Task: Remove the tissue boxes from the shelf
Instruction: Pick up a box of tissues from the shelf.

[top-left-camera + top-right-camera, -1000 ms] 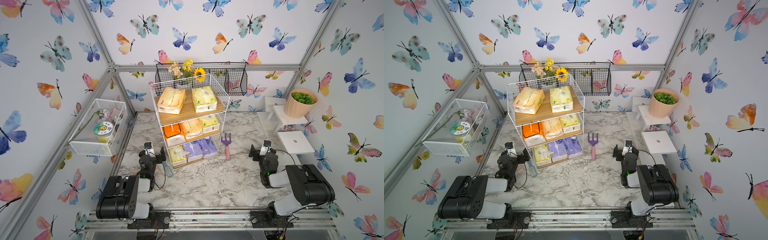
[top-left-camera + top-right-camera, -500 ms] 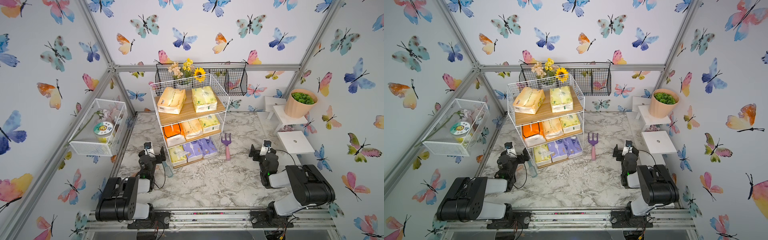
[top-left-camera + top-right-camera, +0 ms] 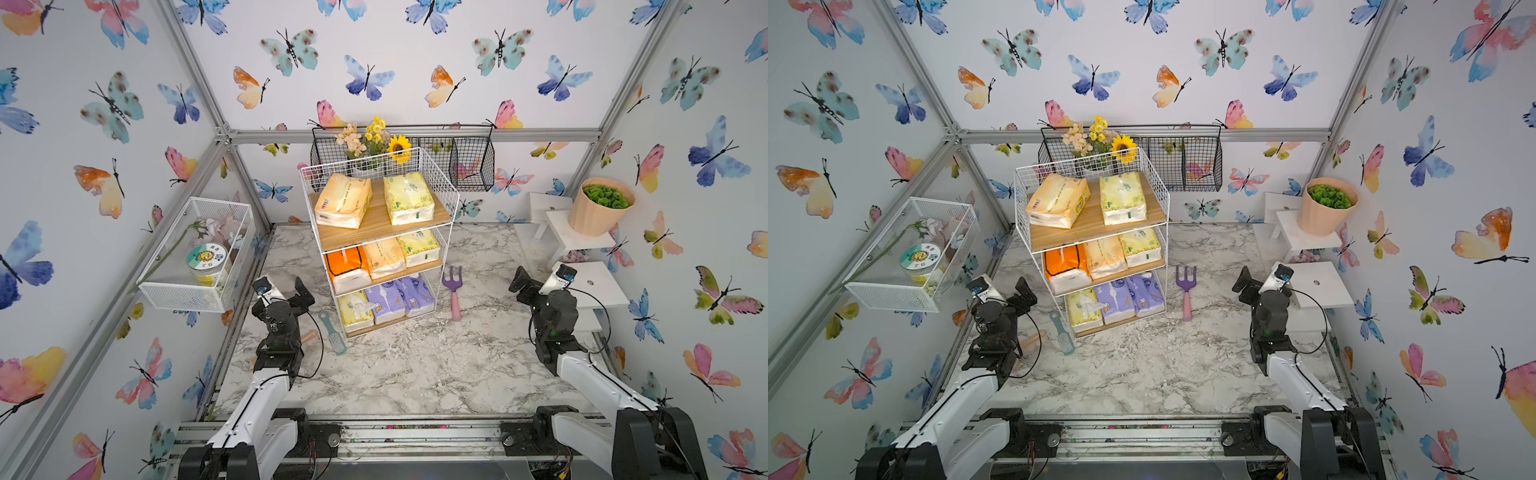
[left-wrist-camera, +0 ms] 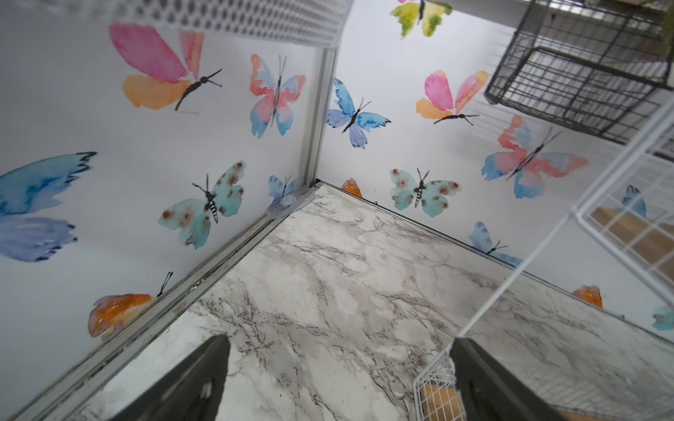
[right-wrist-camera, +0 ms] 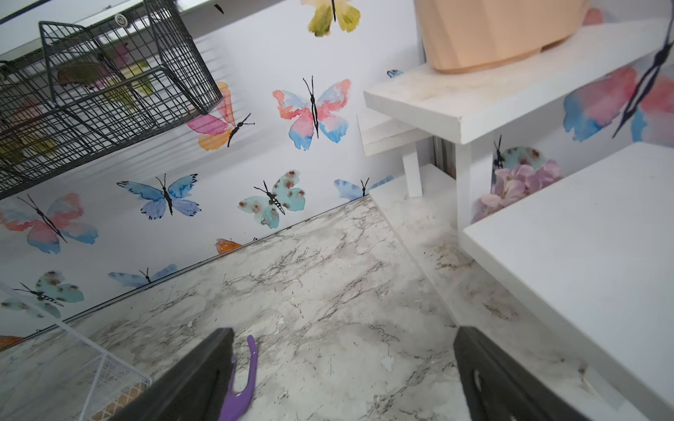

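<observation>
Left wrist view is showing the left gripper (image 4: 339, 344) with jaws spread wide and empty, just beside the shelf (image 3: 376, 224) at its left near corner; the right gripper (image 5: 343, 333) is likewise gaping. All eight tissue boxes (image 3: 343, 200) are sitting on its boards. Swinging in, a finger could be catching the wire and shoving the rack. Compared with earlier, both arms (image 3: 266, 390) are unfolding, elbows sinking nearward.

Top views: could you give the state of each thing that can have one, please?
shelf, upright, all three boards loaded
tissue boxes, all eight on the shelf, none removed
left end effector, open, empty
right end effector, open, empty
garden fork, lying flat on the table beside the shelf
plant pot, upright on the white stand
</observation>
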`<state>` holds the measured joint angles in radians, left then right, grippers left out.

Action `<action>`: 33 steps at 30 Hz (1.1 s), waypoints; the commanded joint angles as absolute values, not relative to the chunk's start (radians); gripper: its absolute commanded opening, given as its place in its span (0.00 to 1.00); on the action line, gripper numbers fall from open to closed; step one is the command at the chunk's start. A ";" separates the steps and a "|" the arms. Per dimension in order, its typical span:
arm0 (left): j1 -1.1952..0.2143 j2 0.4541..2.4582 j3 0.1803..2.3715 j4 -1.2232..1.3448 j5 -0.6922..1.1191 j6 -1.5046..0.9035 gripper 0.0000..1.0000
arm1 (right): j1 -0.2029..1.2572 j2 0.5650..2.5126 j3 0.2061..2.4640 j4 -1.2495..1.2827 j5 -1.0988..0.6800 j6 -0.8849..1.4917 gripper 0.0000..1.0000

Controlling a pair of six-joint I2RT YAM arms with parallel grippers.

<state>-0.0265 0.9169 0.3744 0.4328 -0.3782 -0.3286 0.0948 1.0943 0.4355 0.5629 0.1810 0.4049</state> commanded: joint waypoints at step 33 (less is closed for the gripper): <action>-0.027 0.508 0.434 -0.287 -0.062 -0.791 0.99 | 0.558 1.034 0.985 -0.156 -0.338 0.447 0.56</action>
